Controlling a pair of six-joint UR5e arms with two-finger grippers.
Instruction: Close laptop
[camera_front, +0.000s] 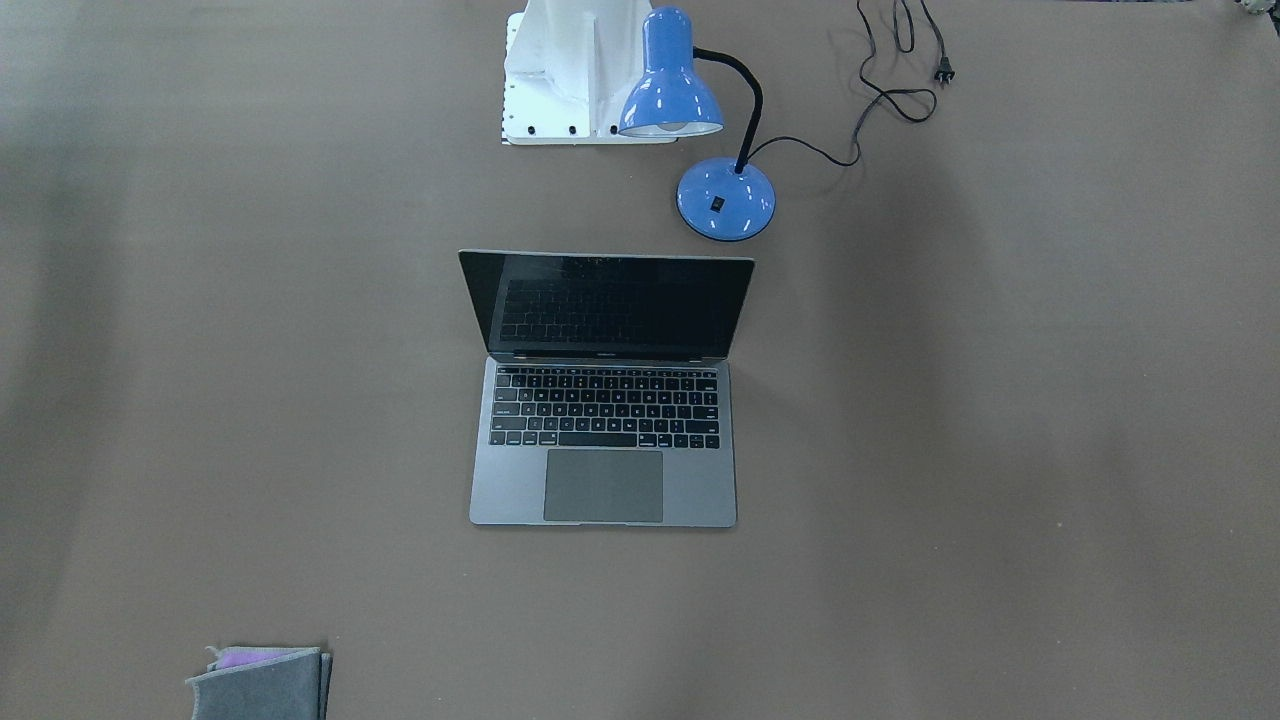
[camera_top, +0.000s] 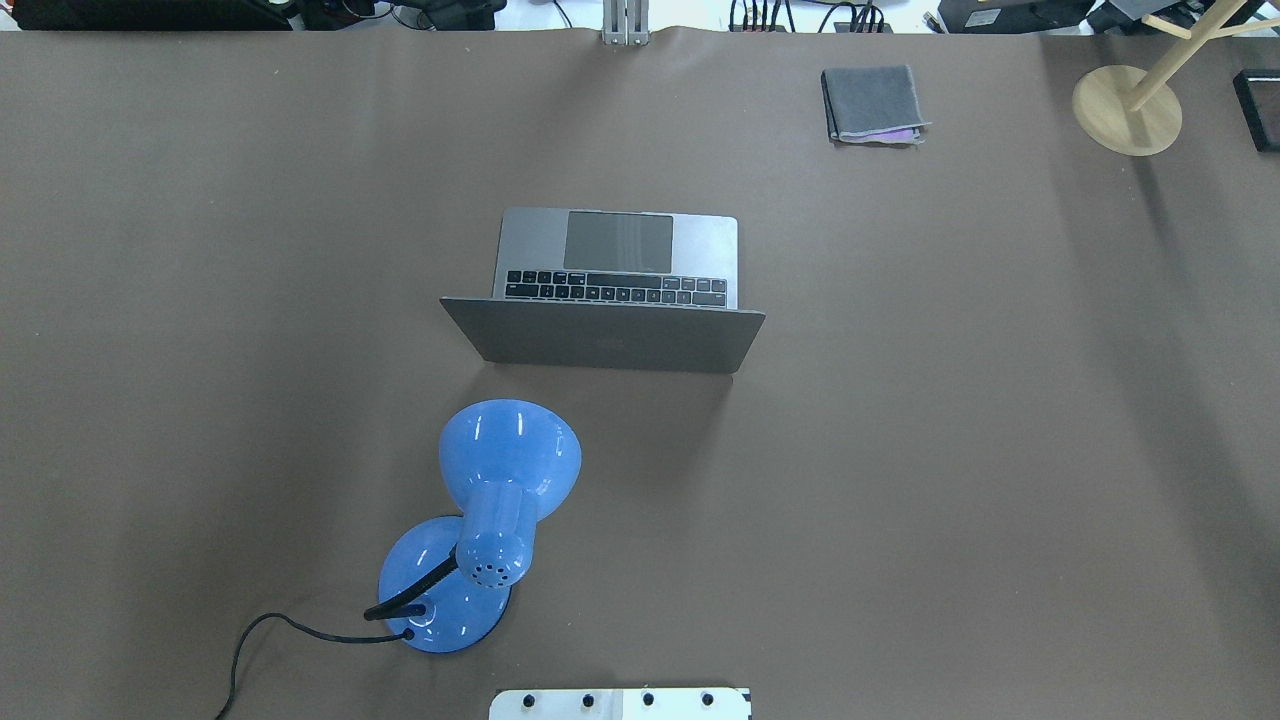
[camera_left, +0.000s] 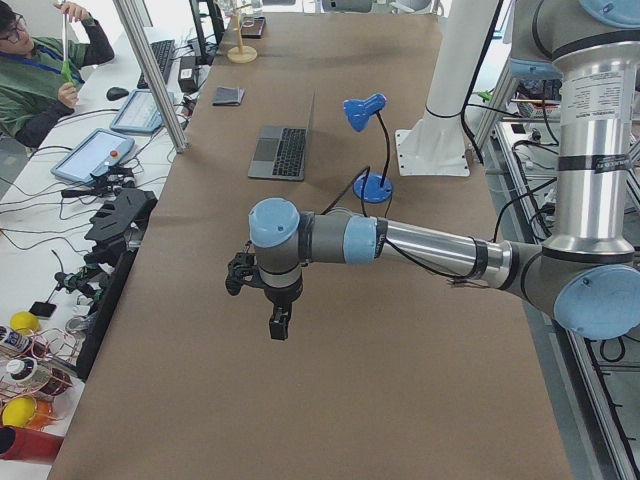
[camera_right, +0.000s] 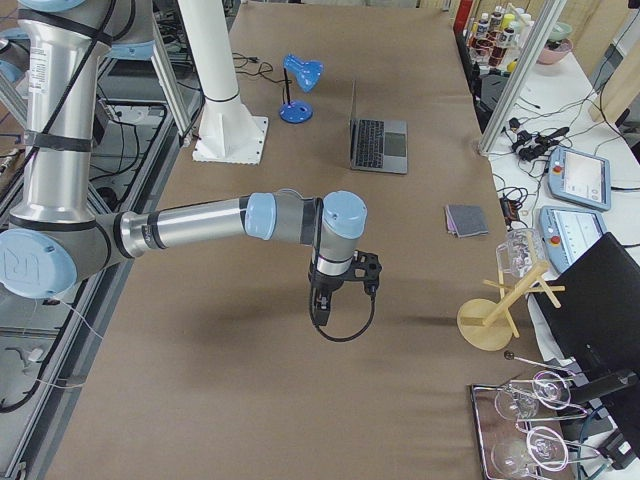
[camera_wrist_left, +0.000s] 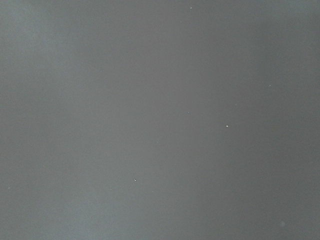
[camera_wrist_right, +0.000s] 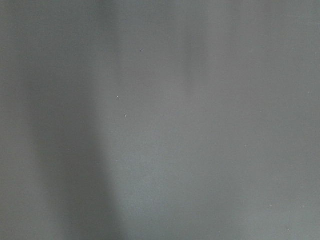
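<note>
1. Centrally, the laptop (camera_front: 510, 480) stands open on the matte brown table (camera_front: 1000, 450): thin grey metal, black keys, glossy black screen tilted back.
2. A glossy blue lamp (camera_front: 670, 85) with a round base and bell shade sits near its lid; a folded grey cloth (camera_top: 872, 102) lies well apart.
3. The left gripper (camera_left: 279, 325) and right gripper (camera_right: 321, 312) hang over the table's ends, far from the laptop; whether their fingers are parted or closed cannot be told.
</note>
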